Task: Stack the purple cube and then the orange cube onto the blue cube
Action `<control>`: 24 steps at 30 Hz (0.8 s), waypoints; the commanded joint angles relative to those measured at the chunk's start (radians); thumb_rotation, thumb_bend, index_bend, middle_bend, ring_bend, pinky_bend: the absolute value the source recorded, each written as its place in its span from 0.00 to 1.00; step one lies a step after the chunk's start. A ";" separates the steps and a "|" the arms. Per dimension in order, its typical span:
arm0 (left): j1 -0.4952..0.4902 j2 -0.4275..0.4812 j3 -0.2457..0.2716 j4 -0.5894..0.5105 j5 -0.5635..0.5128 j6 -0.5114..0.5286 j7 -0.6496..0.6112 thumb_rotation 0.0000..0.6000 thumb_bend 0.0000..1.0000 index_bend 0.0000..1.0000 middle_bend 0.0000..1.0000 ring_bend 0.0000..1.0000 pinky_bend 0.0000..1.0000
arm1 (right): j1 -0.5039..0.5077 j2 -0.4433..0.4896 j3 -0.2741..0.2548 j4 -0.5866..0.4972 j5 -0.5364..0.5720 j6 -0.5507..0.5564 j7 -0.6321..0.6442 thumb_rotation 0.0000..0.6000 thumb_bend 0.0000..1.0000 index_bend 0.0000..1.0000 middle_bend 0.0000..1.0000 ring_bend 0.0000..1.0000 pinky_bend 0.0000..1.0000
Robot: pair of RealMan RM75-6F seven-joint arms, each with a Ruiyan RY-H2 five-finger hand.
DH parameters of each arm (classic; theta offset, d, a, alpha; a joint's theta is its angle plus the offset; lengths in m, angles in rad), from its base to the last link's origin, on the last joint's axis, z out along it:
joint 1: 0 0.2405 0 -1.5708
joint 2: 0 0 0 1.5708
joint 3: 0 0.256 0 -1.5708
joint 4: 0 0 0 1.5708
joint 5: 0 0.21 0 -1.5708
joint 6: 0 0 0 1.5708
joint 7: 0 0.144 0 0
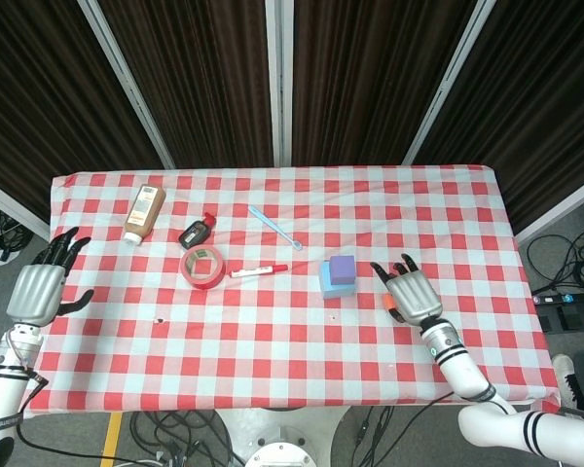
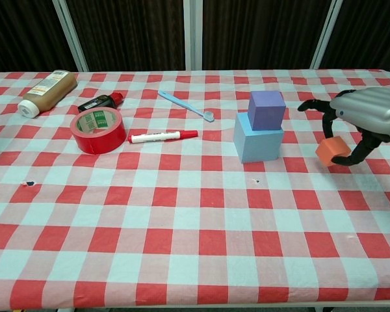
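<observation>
The small orange foam cube [image 2: 332, 151] sits in the right hand's [image 2: 359, 123] grasp, pinched under the palm and looking lifted off the red-and-white checked tablecloth [image 2: 182, 221]. The stack, purple cube [image 2: 266, 110] resting on the light blue cube [image 2: 258, 136], is just to that hand's left with nothing between. The left hand [image 1: 41, 288] hangs empty, fingers spread, over the left edge. Red tape roll [image 2: 99, 130] and marker [image 2: 162, 136] lie well clear.

Bottle [image 2: 46, 91], red tape roll [image 2: 99, 130], marker [image 2: 162, 136], spoon [image 2: 185, 104] on tablecloth.
</observation>
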 commanded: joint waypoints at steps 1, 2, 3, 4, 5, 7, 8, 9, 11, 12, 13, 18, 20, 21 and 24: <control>0.000 0.000 0.001 -0.001 0.001 0.000 -0.001 1.00 0.31 0.17 0.11 0.09 0.23 | -0.008 0.057 0.038 -0.085 -0.007 0.064 -0.029 1.00 0.18 0.09 0.48 0.21 0.07; 0.000 0.001 0.000 -0.001 0.001 0.000 -0.002 1.00 0.31 0.17 0.11 0.09 0.23 | -0.009 0.079 0.051 -0.121 -0.006 0.083 -0.043 1.00 0.18 0.09 0.48 0.21 0.07; 0.000 0.001 0.000 -0.001 0.001 0.000 -0.002 1.00 0.31 0.17 0.11 0.09 0.23 | -0.009 0.096 0.061 -0.149 -0.003 0.095 -0.055 1.00 0.18 0.09 0.48 0.21 0.07; 0.000 0.001 0.000 -0.001 0.001 0.001 -0.002 1.00 0.31 0.17 0.11 0.09 0.23 | -0.008 0.113 0.071 -0.176 0.001 0.107 -0.069 1.00 0.18 0.09 0.48 0.21 0.07; 0.000 0.001 0.000 -0.002 0.001 0.001 -0.002 1.00 0.31 0.17 0.11 0.09 0.23 | -0.005 0.134 0.085 -0.212 0.011 0.120 -0.091 1.00 0.18 0.09 0.48 0.21 0.07; 0.000 0.001 0.001 -0.002 0.001 0.000 -0.001 1.00 0.31 0.17 0.11 0.09 0.23 | 0.003 0.169 0.109 -0.275 0.036 0.136 -0.133 1.00 0.18 0.09 0.48 0.21 0.07; 0.000 0.001 0.001 -0.002 0.002 0.000 -0.001 1.00 0.31 0.17 0.11 0.09 0.23 | 0.009 0.183 0.119 -0.301 0.051 0.139 -0.152 1.00 0.18 0.09 0.48 0.21 0.07; 0.000 0.000 0.002 -0.001 0.002 -0.001 -0.001 1.00 0.31 0.17 0.11 0.09 0.23 | 0.017 0.196 0.129 -0.325 0.069 0.139 -0.172 1.00 0.18 0.09 0.48 0.21 0.07; -0.001 -0.001 0.002 -0.001 0.002 -0.003 -0.003 1.00 0.31 0.17 0.11 0.09 0.23 | 0.039 0.220 0.154 -0.371 0.117 0.138 -0.218 1.00 0.18 0.09 0.48 0.21 0.07; -0.002 -0.002 0.002 -0.001 0.001 -0.004 -0.003 1.00 0.31 0.17 0.11 0.09 0.23 | 0.050 0.227 0.165 -0.387 0.140 0.137 -0.237 1.00 0.18 0.09 0.48 0.21 0.07; -0.002 -0.002 0.002 -0.001 0.001 -0.005 -0.003 1.00 0.31 0.17 0.11 0.09 0.23 | 0.067 0.234 0.180 -0.406 0.174 0.134 -0.262 1.00 0.18 0.09 0.48 0.21 0.07; -0.001 0.001 0.001 -0.003 0.003 0.000 -0.009 1.00 0.31 0.17 0.11 0.09 0.23 | 0.149 0.213 0.234 -0.436 0.339 0.154 -0.370 1.00 0.18 0.10 0.48 0.22 0.07; 0.001 0.002 -0.002 -0.004 0.001 0.003 -0.013 1.00 0.31 0.17 0.11 0.09 0.23 | 0.190 0.186 0.246 -0.437 0.415 0.169 -0.424 1.00 0.19 0.11 0.49 0.23 0.07; 0.001 0.003 -0.003 -0.004 0.000 0.004 -0.015 1.00 0.31 0.17 0.11 0.09 0.23 | 0.206 0.172 0.252 -0.437 0.449 0.178 -0.442 1.00 0.19 0.11 0.49 0.23 0.07; 0.001 0.003 -0.003 -0.003 -0.001 0.003 -0.019 1.00 0.31 0.17 0.11 0.09 0.23 | 0.257 0.125 0.267 -0.434 0.550 0.206 -0.490 1.00 0.19 0.11 0.49 0.23 0.07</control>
